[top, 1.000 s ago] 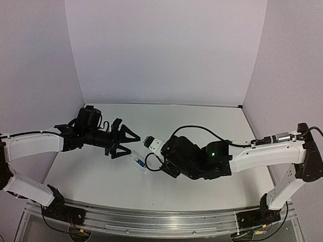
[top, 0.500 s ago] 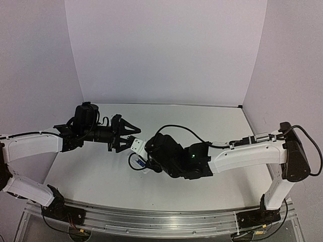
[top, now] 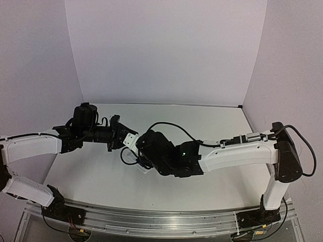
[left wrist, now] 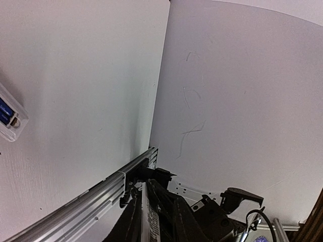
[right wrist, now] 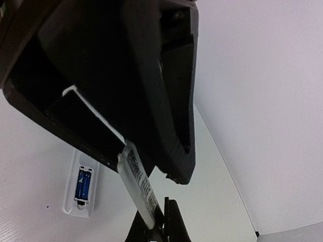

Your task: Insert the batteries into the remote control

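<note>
The white remote control lies flat on the table, its compartment open. Two blue batteries sit side by side in it. In the left wrist view, one end of the remote control shows at the left edge. From above, the remote control is mostly hidden under the right wrist. A clear cover piece hangs in the air between both grippers. My right gripper is shut on its lower end. My left gripper is closing its fingers on either side of the cover piece.
An aluminium rail runs along the table's near edge, and the rail also shows in the left wrist view. White walls close the back and both sides. A black cable loops beside the remote.
My right arm has swung left and carried the cover piece to the left gripper. The left jaws have closed most of the way from wide open around the cover.
</note>
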Controlling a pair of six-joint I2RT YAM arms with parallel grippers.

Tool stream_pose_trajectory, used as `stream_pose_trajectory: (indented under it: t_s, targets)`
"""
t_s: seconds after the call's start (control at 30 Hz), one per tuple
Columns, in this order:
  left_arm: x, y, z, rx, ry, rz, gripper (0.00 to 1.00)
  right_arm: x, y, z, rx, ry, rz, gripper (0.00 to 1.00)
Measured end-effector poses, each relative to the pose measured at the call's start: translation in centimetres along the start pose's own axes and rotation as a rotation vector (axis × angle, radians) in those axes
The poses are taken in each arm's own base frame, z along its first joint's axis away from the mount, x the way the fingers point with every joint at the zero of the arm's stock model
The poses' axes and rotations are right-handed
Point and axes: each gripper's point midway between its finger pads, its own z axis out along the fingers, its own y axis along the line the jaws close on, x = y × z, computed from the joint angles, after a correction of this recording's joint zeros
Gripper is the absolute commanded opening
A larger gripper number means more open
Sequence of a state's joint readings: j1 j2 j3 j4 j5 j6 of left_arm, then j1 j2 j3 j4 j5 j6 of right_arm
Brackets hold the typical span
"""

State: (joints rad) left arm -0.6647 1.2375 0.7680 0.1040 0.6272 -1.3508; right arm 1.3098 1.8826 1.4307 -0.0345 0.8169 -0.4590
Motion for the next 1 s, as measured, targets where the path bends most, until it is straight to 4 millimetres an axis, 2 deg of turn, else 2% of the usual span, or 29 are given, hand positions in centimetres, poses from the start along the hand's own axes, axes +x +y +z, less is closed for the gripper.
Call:
stream_pose_trajectory:
  t_s: [0.1,0.27,0.47,0.57,0.67,0.8,1.0]
  targets:
    - [0.0,0.1,0.0,0.000,-0.001,-0.011,0.01,-0.2,-0.4,0.0,0.018,0.001,0.006,0.00]
    - [0.0,0.0,-0.1,0.005,-0.005,-0.021,0.00,-0.3,-0.6,-0.1,0.031,0.005,0.001,0.02]
    - [0.0,-0.1,-0.1,0.008,-0.008,0.009,0.00,-0.3,-0.5,0.0,0.033,0.007,0.017,0.47]
    - [0.1,-0.9,-0.3,0.024,-0.009,0.112,0.00,-0.2,0.4,0.0,-0.014,0.002,0.045,0.58]
    - [0.3,-1.4,-0.4,0.025,0.005,0.227,0.00,0.2,1.2,-0.4,-0.081,0.002,0.073,0.61]
    - [1.2,-1.6,-0.5,0.023,0.054,0.384,0.00,1.0,1.2,-3.2,-0.209,0.001,0.106,0.63]
    - [3.3,-3.0,-0.9,0.099,0.173,0.586,0.00,1.8,0.1,-9.8,-0.424,-0.070,0.143,0.63]
